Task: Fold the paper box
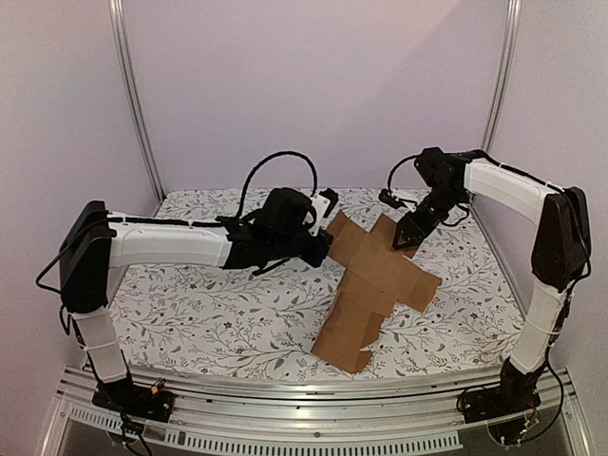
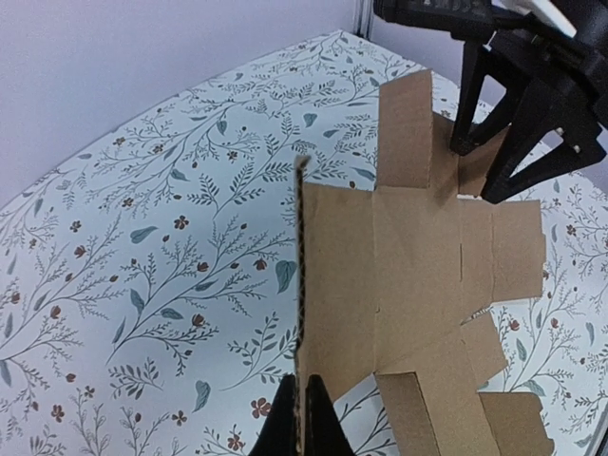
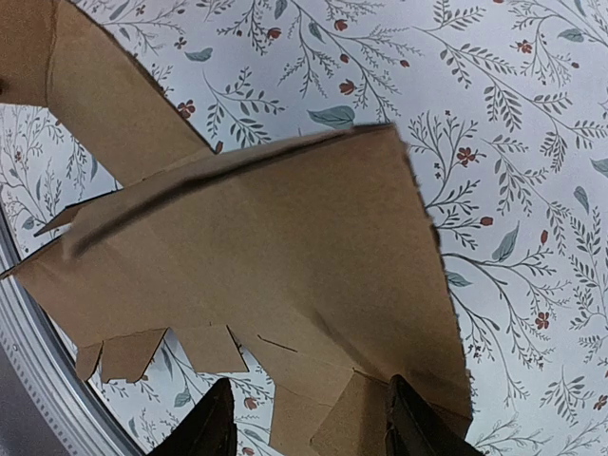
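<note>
The left gripper (image 2: pixel 302 408) is clamping the paper box (image 2: pixel 418 275) edge between its fingers. The right gripper (image 3: pixel 309 426) is straddling a flap, jaws apart. First fold is under way; the next move likely calls for closing and creasing.

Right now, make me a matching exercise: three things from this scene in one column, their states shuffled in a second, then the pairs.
1. flat brown cross-shaped cardboard paper box
2. black left gripper
3. black right gripper

a. open, fingers astride a flap
b. partly lifted off the floral cloth
c. shut on a cardboard edge

Pairs: 1-b; 2-c; 3-a.
</note>
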